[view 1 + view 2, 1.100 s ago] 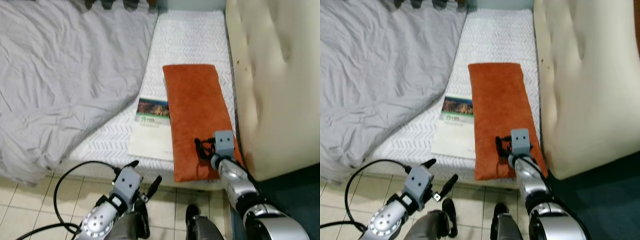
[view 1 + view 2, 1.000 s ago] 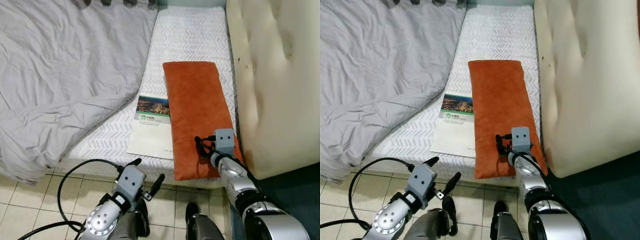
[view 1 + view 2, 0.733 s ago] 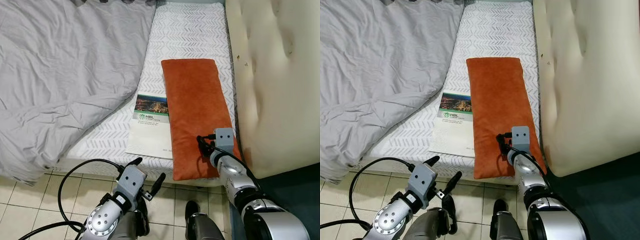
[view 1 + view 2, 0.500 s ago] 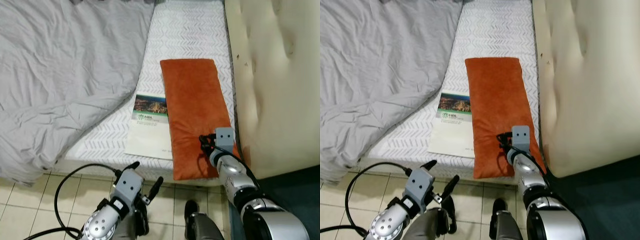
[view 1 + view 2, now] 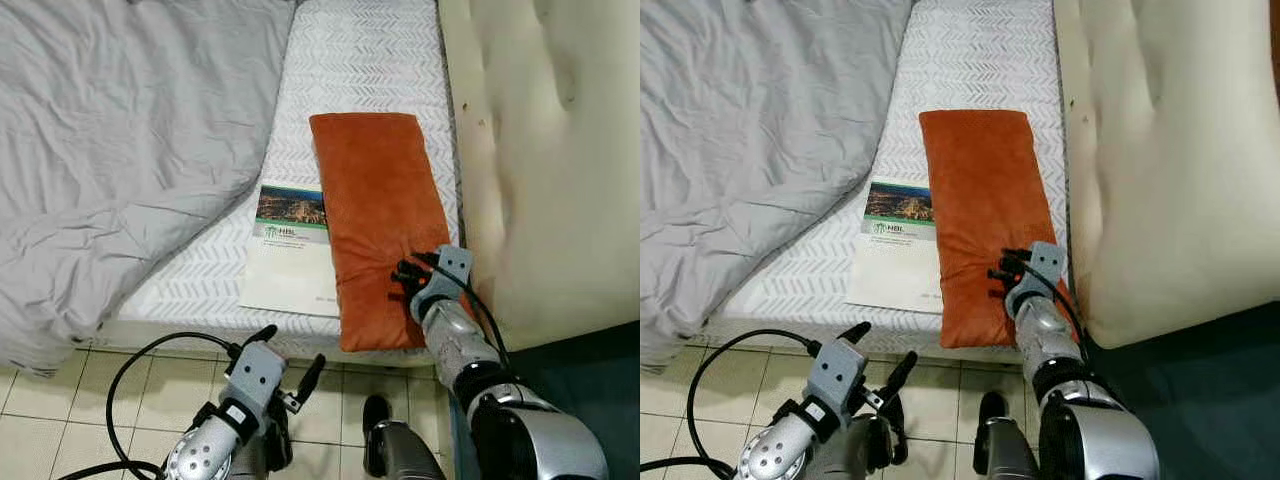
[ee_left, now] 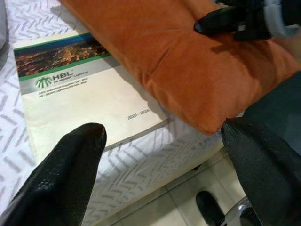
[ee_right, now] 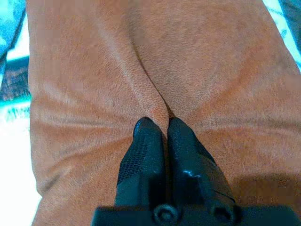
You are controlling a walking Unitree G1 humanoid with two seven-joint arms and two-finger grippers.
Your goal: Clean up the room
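Observation:
A long orange cushion (image 5: 375, 200) lies on the white patterned mattress (image 5: 360, 60), along the cream padded headboard (image 5: 540, 150). At the cushion's near end my right gripper (image 5: 403, 272) is shut on a pinched fold of its fabric; the right wrist view has both fingers (image 7: 146, 146) pressed together, with a crease running away from them. Partly tucked under the cushion's left edge is a booklet (image 5: 285, 250) with a city photo on its cover. My left gripper (image 5: 292, 347) hangs open over the tiled floor, just in front of the bed edge, holding nothing.
A crumpled grey duvet (image 5: 120, 130) covers the left of the bed and droops over its edge. Beige floor tiles (image 5: 60, 410) run along the front, and a black cable (image 5: 140, 360) loops from my left arm. Dark teal carpet (image 5: 610, 370) lies to the right.
The camera has tipped, shifting the whole scene. My right wrist has turned and its fingers now pinch a fold near the cushion's end. The left gripper stays low and open.

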